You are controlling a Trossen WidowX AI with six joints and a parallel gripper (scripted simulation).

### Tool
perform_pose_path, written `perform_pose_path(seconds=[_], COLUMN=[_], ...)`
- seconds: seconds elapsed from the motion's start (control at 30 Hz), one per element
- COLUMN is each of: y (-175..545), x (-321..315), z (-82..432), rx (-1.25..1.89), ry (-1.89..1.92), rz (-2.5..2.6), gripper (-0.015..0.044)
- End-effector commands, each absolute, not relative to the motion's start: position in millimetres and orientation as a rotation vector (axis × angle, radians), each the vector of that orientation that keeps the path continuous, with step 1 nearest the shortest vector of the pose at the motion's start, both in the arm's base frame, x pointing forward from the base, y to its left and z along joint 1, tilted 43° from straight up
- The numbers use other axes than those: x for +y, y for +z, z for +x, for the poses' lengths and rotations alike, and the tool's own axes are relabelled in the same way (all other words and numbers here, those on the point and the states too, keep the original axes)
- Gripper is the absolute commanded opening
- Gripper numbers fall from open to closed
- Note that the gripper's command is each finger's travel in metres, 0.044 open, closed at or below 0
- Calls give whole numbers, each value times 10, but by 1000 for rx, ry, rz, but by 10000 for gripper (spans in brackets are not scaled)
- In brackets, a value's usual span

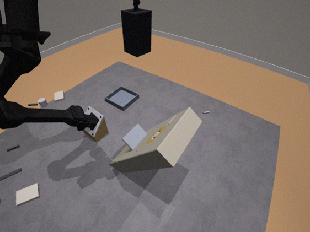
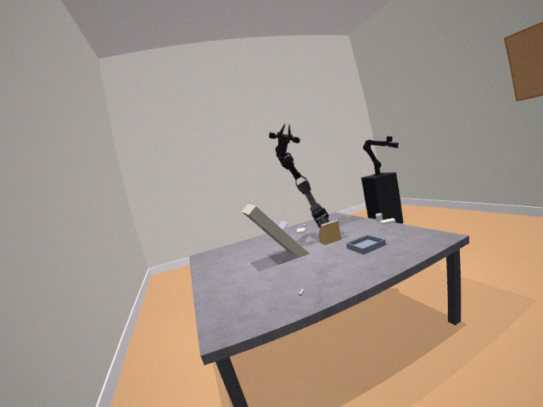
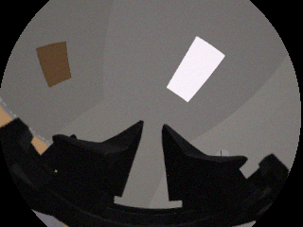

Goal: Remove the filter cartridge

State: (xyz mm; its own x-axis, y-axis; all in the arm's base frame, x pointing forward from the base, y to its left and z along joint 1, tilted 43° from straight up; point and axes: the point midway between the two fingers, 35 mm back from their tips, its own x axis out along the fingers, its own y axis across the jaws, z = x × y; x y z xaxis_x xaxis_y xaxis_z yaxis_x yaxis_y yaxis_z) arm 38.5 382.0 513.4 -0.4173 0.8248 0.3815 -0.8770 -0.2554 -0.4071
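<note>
A: Claw state? Black two-finger gripper (image 2: 286,125) (image 3: 153,125).
B: Fingers apart, narrow gap, nothing between them. Points up at wall and ceiling, well clear of the cream slanted service panel (image 1: 180,139) (image 2: 277,232).
A: Cartridge?
B: Looks seated in the panel: round pale part (image 1: 156,134) inside a yellow ring. Can't resolve the slots.
A: Risks?
B: Gap may be too narrow or wide for the slots. Mismatch means tips jam on the face. Tilted face too: approach off its normal, tips skid or cartridge binds.
A: Pale blue flat plate (image 1: 134,136) (image 2: 283,225)?
B: Stands up beside the ring. Low swing could clip it.
A: Drop-off?
B: Blue-grey square tray (image 1: 114,105) (image 2: 355,248). Release high or off-centre, the round part could bounce or roll onto the rim.
</note>
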Motion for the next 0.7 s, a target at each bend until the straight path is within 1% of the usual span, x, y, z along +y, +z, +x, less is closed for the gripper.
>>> perform_pose_path(seconds=[0.0,0.2,0.37,0.53,0.67], y=[4645,3969,3320,2635,2158], x=[4114,4208,4119,3803,3393], z=[878,1398,1817,2182,2391], rx=[-339,-3,222,403,502], ry=[1701,1448,1174,855,588], rz=[128,118,54,-66,-196], gripper=[112,112,112,112,112])
